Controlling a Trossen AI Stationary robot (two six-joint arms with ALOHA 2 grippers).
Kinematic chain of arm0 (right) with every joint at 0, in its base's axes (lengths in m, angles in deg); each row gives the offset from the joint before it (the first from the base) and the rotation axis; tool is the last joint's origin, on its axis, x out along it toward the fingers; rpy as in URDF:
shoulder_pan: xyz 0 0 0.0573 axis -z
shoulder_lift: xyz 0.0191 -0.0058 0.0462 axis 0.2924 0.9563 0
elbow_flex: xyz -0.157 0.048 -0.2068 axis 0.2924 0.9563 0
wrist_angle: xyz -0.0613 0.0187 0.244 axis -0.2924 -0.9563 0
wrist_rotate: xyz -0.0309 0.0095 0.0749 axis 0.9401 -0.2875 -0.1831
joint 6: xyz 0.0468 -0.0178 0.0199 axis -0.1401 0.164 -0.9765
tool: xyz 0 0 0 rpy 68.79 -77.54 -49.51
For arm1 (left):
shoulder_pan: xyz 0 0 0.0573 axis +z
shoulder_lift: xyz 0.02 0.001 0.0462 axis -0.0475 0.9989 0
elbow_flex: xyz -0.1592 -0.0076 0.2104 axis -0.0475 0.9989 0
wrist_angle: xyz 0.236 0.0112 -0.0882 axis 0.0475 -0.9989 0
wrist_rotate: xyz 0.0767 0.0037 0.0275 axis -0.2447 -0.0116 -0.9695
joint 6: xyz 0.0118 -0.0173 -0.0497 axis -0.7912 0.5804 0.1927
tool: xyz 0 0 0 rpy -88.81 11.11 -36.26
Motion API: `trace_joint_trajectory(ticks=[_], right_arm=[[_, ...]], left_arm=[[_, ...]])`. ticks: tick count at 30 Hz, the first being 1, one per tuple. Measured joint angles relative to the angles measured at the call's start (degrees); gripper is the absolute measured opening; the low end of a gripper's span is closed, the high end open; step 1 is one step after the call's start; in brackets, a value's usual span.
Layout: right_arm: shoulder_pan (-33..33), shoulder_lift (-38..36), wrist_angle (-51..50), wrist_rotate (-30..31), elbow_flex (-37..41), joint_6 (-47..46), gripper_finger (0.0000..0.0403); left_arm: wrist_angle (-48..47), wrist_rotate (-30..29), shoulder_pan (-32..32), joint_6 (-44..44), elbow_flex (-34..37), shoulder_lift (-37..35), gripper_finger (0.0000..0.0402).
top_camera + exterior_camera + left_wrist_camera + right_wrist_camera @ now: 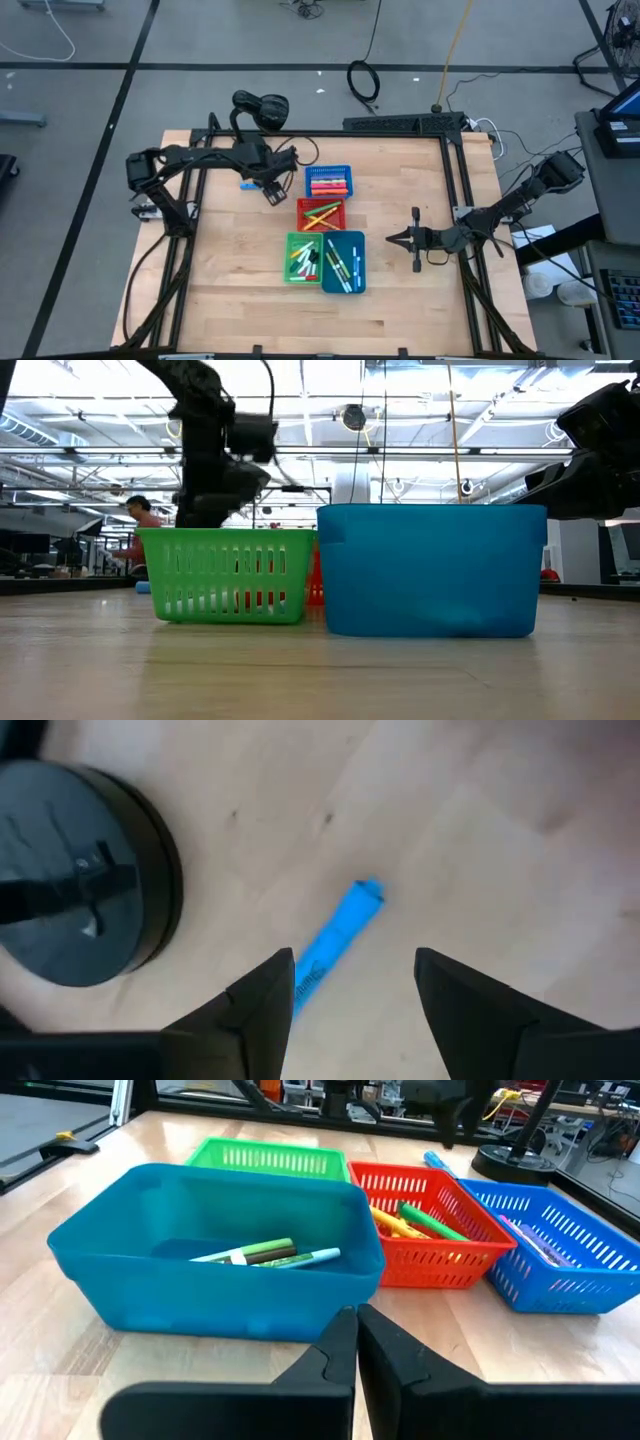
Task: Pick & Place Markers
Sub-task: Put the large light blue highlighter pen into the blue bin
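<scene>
My left gripper (355, 985) hangs with jaws spread over a blue marker (338, 938) lying loose on the table (240, 300) near its far edge, beside the blue basket (329, 181). My right gripper (395, 238), jaws pressed together, waits near the right edge.

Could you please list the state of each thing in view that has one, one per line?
Left gripper: open, above the blue marker.
Blue marker: lying flat on the table, not held.
Right gripper: shut, empty.
Teal bin: upright, holds markers.
Red basket: upright, holds markers.
Green basket: upright, holds markers.
Blue basket: upright, holds markers.
</scene>
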Motion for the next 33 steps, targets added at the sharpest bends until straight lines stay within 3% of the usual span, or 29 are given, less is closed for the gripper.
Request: trace_joint_trajectory(ticks=[6,14,19,26,29,33], right_arm=[[0.00,0.00,-0.04,0.03,-0.01,-0.25,0.0000],[0.00,0.00,-0.20,0.02,-0.01,0.03,0.0000],[0.00,0.00,-0.23,0.04,-0.01,-0.23,0.0000],[0.00,0.00,-0.26,0.11,-0.01,-0.21,0.0000],[0.00,0.00,-0.28,0.13,-0.01,-0.23,0.0000],[0.00,0.00,-0.26,0.13,0.00,-0.34,0.0000]], left_arm=[[0.76,4.64,5.20,-4.42,4.74,0.13,0.0214],[7.57,2.18,9.68,-7.96,12.31,0.11,0.0214],[16.14,3.74,10.42,-7.46,17.51,-0.30,0.0214],[16.03,7.77,10.26,-1.48,19.58,-0.57,0.0212],[16.08,8.70,9.25,-0.18,19.74,-0.52,0.0188],[17.11,8.60,7.50,-0.39,19.90,-0.43,0.0110]])
